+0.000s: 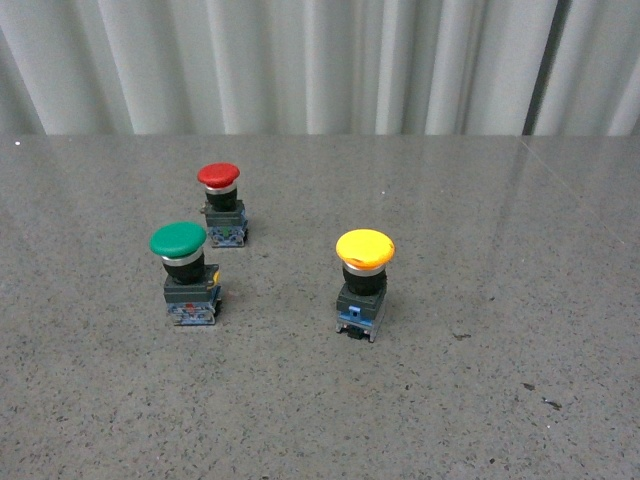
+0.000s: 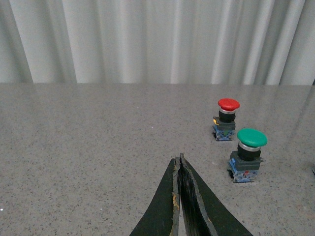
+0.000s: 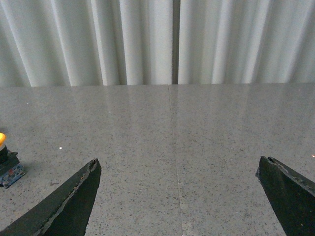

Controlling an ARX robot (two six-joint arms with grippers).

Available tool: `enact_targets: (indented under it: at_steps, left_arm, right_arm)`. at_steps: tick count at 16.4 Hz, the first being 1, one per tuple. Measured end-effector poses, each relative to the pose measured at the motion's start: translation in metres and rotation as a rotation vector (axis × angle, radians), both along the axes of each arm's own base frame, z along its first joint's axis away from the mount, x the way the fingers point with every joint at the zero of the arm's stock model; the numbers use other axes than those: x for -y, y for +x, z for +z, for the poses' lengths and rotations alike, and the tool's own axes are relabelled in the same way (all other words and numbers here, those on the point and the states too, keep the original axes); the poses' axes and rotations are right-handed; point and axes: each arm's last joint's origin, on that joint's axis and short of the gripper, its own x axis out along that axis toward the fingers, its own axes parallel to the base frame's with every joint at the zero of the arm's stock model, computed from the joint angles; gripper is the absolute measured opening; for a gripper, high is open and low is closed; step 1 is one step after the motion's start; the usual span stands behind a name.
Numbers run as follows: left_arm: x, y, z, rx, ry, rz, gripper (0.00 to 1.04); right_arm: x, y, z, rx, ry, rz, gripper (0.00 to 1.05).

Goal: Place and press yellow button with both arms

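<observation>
The yellow button (image 1: pixel 364 285) stands upright on the grey speckled table, right of centre in the front view. Only a sliver of it (image 3: pixel 4 160) shows at the edge of the right wrist view. Neither arm shows in the front view. My left gripper (image 2: pixel 178 160) is shut and empty, its fingers pressed together over bare table, apart from the buttons. My right gripper (image 3: pixel 178 164) is open and empty, its fingers (image 3: pixel 74 196) spread wide above bare table, with the yellow button off to one side.
A green-capped button (image 1: pixel 186 274) and a smaller red-capped button (image 1: pixel 221 204) stand left of the yellow one; both show in the left wrist view, green (image 2: pixel 247 154) and red (image 2: pixel 226 119). A pale pleated curtain (image 1: pixel 320 60) runs behind the table's far edge.
</observation>
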Motion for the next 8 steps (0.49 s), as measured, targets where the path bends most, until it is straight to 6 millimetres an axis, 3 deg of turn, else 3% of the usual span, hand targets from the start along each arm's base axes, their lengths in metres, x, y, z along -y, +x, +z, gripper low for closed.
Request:
enact_targets:
  at_steps: [1,8]
  left_arm:
    - [0.0,0.0,0.0001,0.001,-0.002,0.0,0.07]
    - [0.0,0.0,0.0001,0.001,-0.002,0.0,0.84]
  right_arm:
    - [0.0,0.0,0.0,0.0,0.0,0.0,0.98]
    - [0.0,0.0,0.0,0.0,0.0,0.0,0.98]
